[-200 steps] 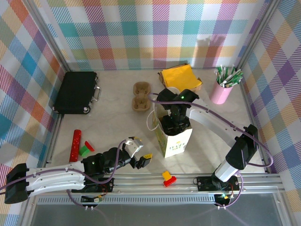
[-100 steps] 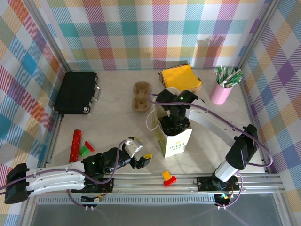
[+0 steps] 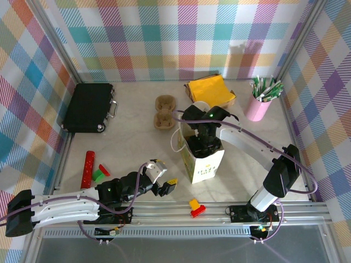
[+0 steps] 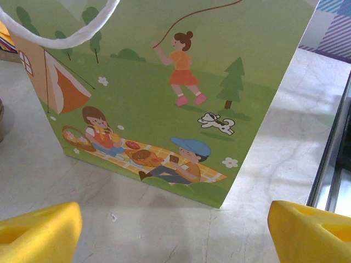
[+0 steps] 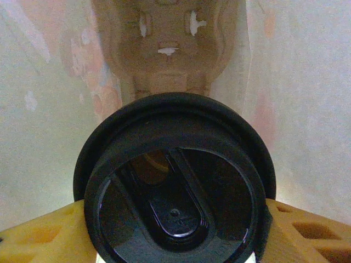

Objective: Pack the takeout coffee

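Where yellow fingers (image 5: 38,238) clasp it, round glossy black coffee lid (image 5: 175,183)

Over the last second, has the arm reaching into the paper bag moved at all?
No. The right gripper stays in the same place inside the paper bag, no nearer the yellow stack behind it, holding the takeout coffee.

Table (image 3: 131,137) bears bag (image 3: 205,164), black case (image 3: 89,107), pink cup (image 3: 258,108).

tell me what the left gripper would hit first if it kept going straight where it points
Most likely the paper bag, its picnic-printed side straight ahead of the open left gripper; nothing seems to lie between, though depth is unclear.
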Available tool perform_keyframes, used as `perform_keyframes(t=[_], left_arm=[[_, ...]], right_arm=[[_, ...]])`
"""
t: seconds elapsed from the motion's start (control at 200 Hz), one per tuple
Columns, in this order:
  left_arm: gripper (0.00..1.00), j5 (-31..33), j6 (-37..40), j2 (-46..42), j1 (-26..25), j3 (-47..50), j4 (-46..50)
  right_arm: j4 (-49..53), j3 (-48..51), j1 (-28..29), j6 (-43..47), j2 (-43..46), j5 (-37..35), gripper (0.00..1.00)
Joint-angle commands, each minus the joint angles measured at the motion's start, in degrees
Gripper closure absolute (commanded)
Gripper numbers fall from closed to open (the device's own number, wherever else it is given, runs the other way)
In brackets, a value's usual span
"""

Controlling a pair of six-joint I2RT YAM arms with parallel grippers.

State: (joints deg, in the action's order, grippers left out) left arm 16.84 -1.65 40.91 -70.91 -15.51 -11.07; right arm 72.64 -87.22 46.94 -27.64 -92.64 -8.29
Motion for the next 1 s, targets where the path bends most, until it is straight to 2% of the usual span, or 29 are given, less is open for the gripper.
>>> perform_keyframes(t=[0.0,0.995], left_arm=[[0.12,0.56,0.51,0.31,0.67,0.39,-2.64],[0.12,-0.93,0.33,3.90,0.88,0.56,-5.74]], right_arm=[[-0.14,1.08,0.48,-0.96,-0.38,0.56,0.48],[2.18,-0.53,0.84,-2.09,0.26,0.54,0.48]])
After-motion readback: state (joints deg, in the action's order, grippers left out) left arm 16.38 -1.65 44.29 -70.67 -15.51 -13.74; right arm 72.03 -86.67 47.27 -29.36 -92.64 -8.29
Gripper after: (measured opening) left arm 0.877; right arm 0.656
